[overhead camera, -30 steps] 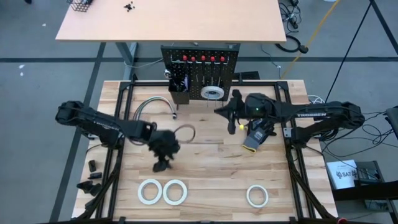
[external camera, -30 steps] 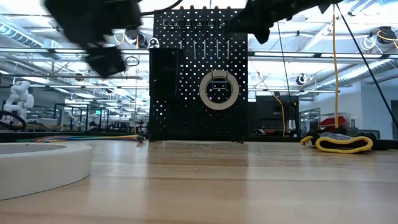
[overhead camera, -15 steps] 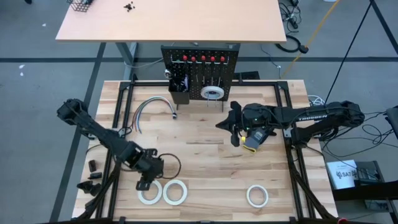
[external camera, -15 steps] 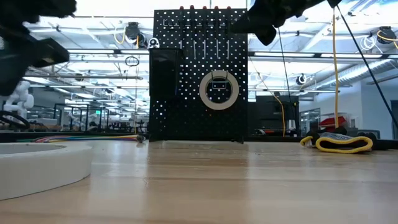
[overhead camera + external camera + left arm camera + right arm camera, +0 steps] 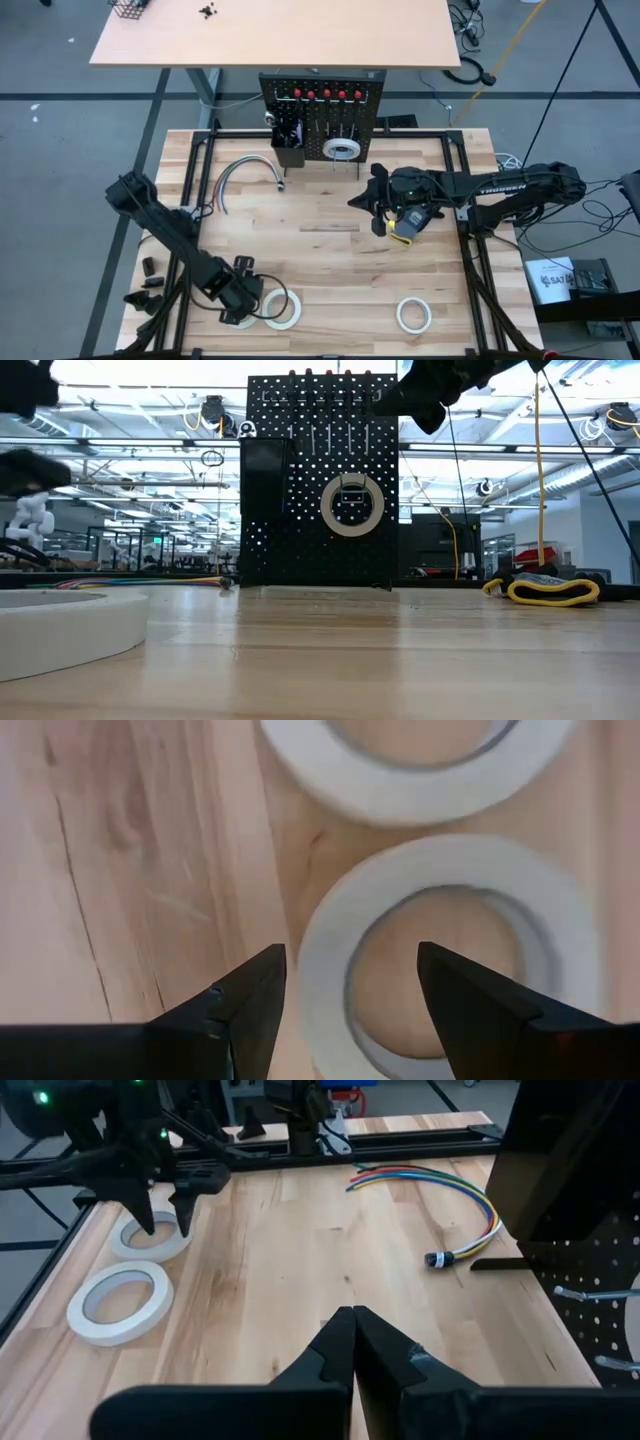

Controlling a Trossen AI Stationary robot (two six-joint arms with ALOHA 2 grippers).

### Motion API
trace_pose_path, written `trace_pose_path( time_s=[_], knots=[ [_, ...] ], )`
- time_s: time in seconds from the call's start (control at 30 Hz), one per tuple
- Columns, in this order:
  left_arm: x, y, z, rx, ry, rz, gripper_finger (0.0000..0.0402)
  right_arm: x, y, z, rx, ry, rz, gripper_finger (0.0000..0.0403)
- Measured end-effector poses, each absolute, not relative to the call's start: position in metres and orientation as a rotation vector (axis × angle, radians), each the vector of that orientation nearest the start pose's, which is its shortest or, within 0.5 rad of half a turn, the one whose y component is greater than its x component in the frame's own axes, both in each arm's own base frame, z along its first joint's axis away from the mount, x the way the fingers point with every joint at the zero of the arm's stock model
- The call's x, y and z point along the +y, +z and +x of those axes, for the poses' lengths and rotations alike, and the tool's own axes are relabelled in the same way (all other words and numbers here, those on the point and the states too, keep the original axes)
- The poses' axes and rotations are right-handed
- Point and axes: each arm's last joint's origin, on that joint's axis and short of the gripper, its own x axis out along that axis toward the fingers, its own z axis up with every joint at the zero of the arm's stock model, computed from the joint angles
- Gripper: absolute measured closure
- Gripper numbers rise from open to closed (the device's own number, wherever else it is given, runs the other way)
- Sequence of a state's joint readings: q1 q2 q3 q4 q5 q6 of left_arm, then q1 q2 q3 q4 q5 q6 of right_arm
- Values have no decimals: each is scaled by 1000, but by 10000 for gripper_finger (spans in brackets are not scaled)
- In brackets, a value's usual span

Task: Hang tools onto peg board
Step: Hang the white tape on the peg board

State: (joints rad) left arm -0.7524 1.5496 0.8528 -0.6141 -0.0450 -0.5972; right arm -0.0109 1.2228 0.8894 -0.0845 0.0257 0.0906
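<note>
Tabletop [image 5: 330, 250], four tape rolls [image 5: 412, 315], one on peg board [image 5: 340, 149]

A curved bundle of coloured wires [image 5: 243, 172] with a connector at one end lies on the slatted wooden tabletop [image 5: 330, 255]. A black-and-yellow flat object [image 5: 404, 228] rests toward the right side. Beyond stands a second, lighter table [image 5: 270, 35] on grey floor

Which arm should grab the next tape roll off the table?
Left. Its open claw hangs straight over the near-left tape roll, one finger outside its rim. The right claw, shut, waits mid-table by the peg board.
</note>
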Motion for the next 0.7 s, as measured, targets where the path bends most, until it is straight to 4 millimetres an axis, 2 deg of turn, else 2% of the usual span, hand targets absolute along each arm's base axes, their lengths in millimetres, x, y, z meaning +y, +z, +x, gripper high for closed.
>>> trace_pose_path(
  time_s=[0.17,0.37,0.47,0.63,0.7],
  knots=[
    [-188,141,195,1388,-184,80,173,-3,289,269,420,-51,87,403],
    [-192,132,198,1393,-180,88,180,-2,289,270,417,-48,82,403],
    [-193,131,198,1395,-192,79,218,-2,289,270,416,-47,81,403],
    [-191,132,197,1423,-183,78,338,-2,289,270,410,-47,86,403],
    [-187,136,199,1423,-165,51,345,-2,290,270,406,-48,91,403]
  ],
)
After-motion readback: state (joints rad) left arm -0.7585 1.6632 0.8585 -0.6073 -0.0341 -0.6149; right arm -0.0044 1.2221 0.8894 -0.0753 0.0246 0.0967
